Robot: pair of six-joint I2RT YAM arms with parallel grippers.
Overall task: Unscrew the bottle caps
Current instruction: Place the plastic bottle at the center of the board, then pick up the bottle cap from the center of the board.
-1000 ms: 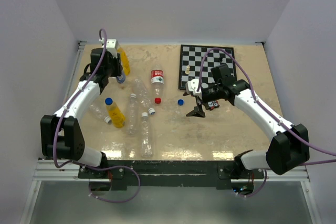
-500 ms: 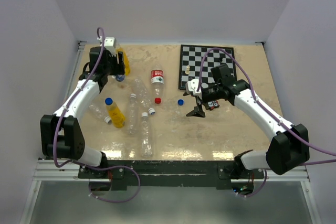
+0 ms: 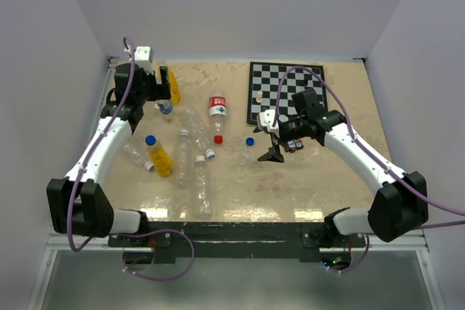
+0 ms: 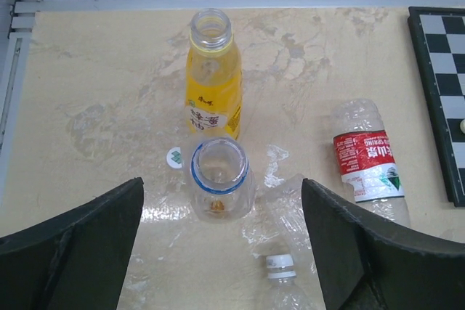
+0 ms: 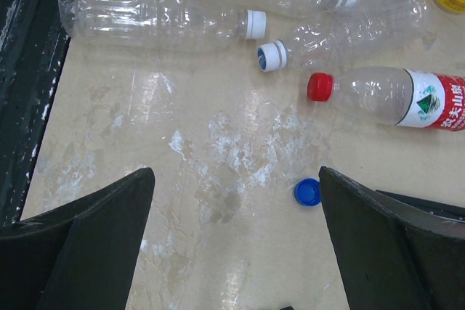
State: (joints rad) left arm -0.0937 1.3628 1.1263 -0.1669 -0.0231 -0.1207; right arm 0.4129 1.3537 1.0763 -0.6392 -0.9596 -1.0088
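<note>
My left gripper [image 4: 221, 252] [image 3: 161, 85] hangs open above two upright, uncapped bottles at the table's back left. One is an orange-yellow bottle [image 4: 213, 78] [image 3: 174, 86]. In front of it stands a small clear bottle [image 4: 218, 177] with a blue neck ring. A small white round disc [image 4: 174, 156] lies beside the clear one. A second orange-yellow bottle [image 3: 160, 157] stands upright with its blue cap [image 3: 150, 139] on. My right gripper [image 5: 236, 252] [image 3: 272, 152] hovers open over bare table, a loose blue cap [image 5: 307, 192] [image 3: 249, 141] near its right finger.
A red-labelled bottle [image 5: 392, 97] [image 3: 217, 109] with a red cap [image 5: 319, 86] lies mid-table. Long clear bottles [image 5: 152, 16] [image 3: 201, 185] with white caps [image 5: 254, 24] lie around it. The chessboard [image 3: 287, 96] with white pieces is at back right.
My left gripper opened and drew back up and to the left, away from the upright bottles. The right arm has not moved.
</note>
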